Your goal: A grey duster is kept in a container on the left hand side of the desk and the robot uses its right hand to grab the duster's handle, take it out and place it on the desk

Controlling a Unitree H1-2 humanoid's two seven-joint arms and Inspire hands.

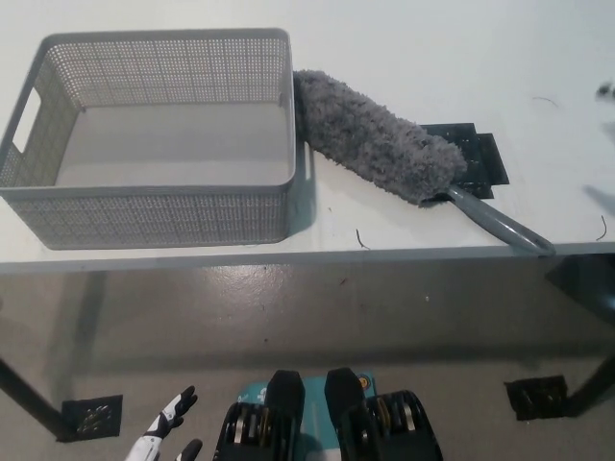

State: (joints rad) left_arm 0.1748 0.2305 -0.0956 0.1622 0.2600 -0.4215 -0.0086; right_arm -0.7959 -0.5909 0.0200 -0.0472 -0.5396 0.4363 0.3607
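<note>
Head view: fluffy grey duster (370, 139) lies on white tabletop (404, 38) against grey mesh basket (154, 221); seems light, soft-headed; stiff handle (495, 223) best to grip; my white left robot hand (171, 423) spread, empty; black right robot hand unseen.

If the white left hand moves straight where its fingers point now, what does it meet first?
Probably nothing near: the left hand points up over bare floor toward the desk front edge below the basket; depth unclear.
</note>
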